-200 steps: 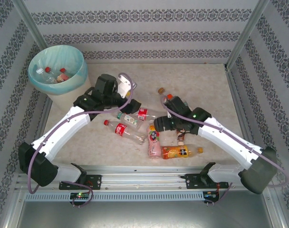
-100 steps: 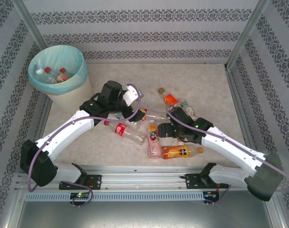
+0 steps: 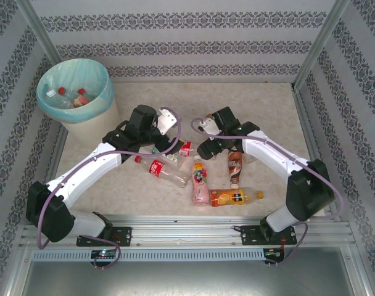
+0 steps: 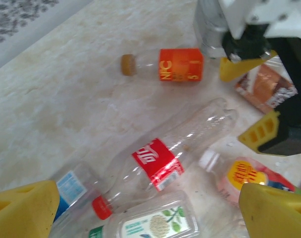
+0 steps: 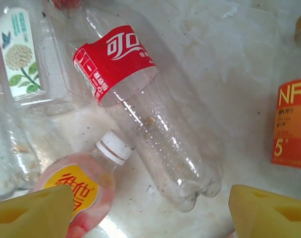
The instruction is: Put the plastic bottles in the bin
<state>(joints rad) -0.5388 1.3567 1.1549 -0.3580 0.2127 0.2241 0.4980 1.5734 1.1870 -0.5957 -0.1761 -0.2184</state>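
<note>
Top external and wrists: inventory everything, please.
bin: one, cream, teal liner, far left corner.
bottles in bin: at least two, red-capped.
red-label bottles: two, clear, table centre.
flower-label bottle: one, clear, beside those.
orange-label bottle: one, clear, far side.
pink bottle: one, pink, near centre.
orange bottle: one, orange, beside pink.
brown bottle: one, brown, right of pink.
left end effector: one, yellow-tipped, open over pile.
right end effector: one, yellow-tipped, open over pile.

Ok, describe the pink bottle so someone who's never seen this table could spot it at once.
On the table, find the heap of bottles in the middle. At its near side, by the metal rail, lies the pink bottle, white cap pointing away from the rail. Its neighbours are an orange bottle, a brown bottle and clear red-labelled ones; it alone is pink.
</note>
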